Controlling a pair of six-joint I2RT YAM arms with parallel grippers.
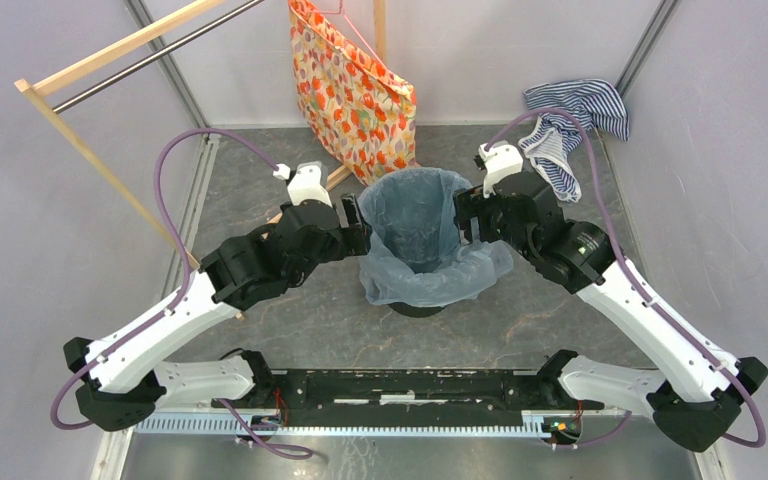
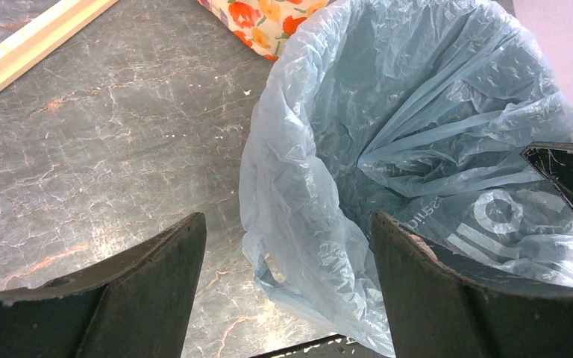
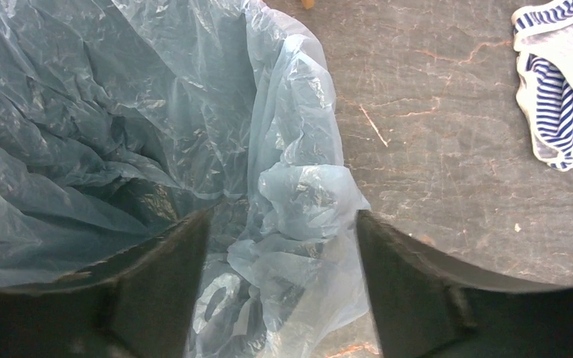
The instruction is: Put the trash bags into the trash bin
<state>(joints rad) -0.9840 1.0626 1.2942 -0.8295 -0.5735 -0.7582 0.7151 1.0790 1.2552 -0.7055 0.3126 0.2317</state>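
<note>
The trash bag [image 1: 422, 225] is a crinkly pale-blue plastic liner spread open inside the trash bin, and its top edge hangs down over the outside. Of the black trash bin, only the base [image 1: 415, 308] shows under the plastic. My left gripper [image 1: 358, 226] is open at the bin's left side. In the left wrist view the gripper [image 2: 287, 220] straddles the draped bag [image 2: 418, 112], one finger outside and one inside. My right gripper [image 1: 463, 214] is open at the right side. The right wrist view shows this gripper [image 3: 282, 216] either side of the bag's folded edge [image 3: 306, 201], with nothing pinched.
An orange floral fabric bag [image 1: 352, 90] hangs from a wooden rack [image 1: 100, 160] just behind the bin. A blue-white striped cloth [image 1: 570, 125] lies at the back right, also seen as the striped cloth [image 3: 556, 97]. The floor is grey marbled board [image 1: 520, 320].
</note>
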